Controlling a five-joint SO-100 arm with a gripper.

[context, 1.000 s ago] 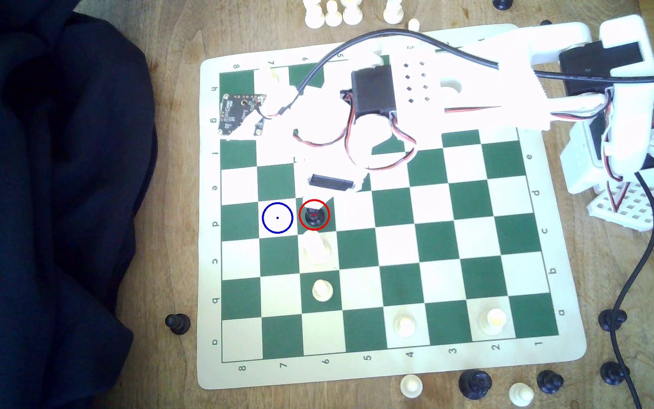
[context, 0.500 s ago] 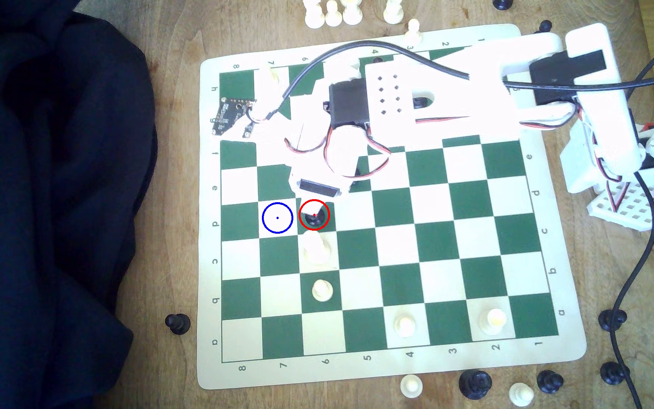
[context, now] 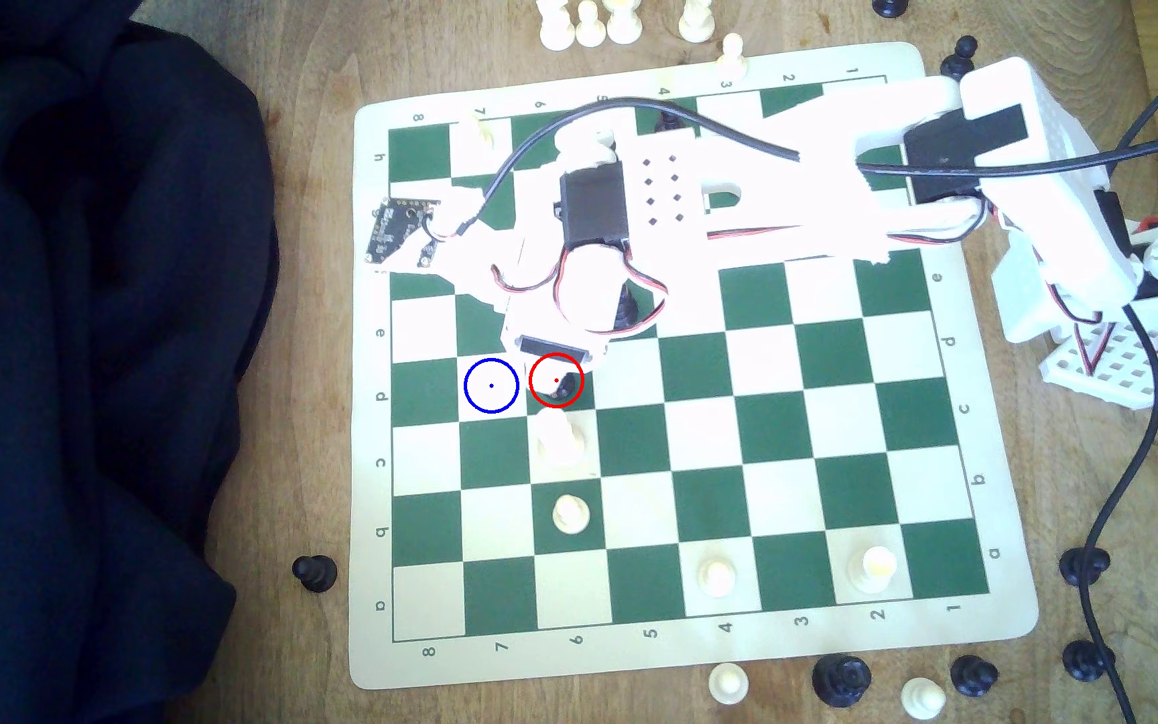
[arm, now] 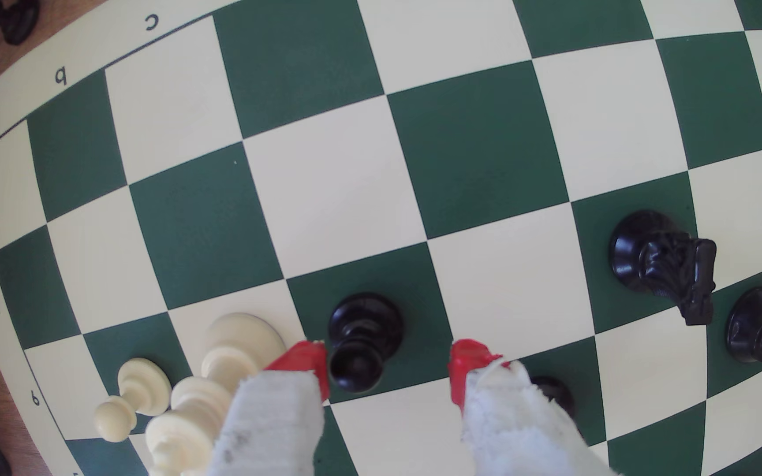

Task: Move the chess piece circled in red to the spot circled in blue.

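Two red-tipped jaws stand apart with the chess piece upright between them, its ball head touching one tip, a clear gap to the other. It stands on a green square, and the spot lies at nine o'clock of it in the exterior view.

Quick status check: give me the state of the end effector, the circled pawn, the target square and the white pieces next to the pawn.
end effector: open, red tips either side of the pawn's head
black pawn: upright on its green square, not gripped
blue-circled square: unoccupied
tall white piece: upright, next square to the pawn
white pawn: upright
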